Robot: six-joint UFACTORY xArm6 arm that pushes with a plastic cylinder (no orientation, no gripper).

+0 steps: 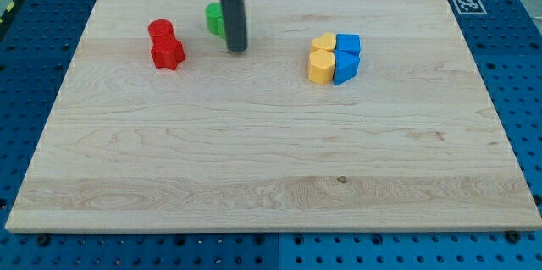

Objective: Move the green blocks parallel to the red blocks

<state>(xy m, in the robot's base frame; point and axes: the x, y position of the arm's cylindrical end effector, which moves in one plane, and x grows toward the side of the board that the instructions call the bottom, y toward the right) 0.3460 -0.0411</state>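
My tip [237,49] rests just right of a green block [215,19], likely to nudge it level with two red blocks [165,43]. No claw shows, so its state is unknown.

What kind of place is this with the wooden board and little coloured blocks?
Probably a robot lab or test bench. A wooden board lies on a blue plate full of holes, and a square printed marker sits at the corner. My tip rests beside the green block, right of the red blocks.

Green block [214,19] touching my tip [237,49]; red blocks [164,44] near.
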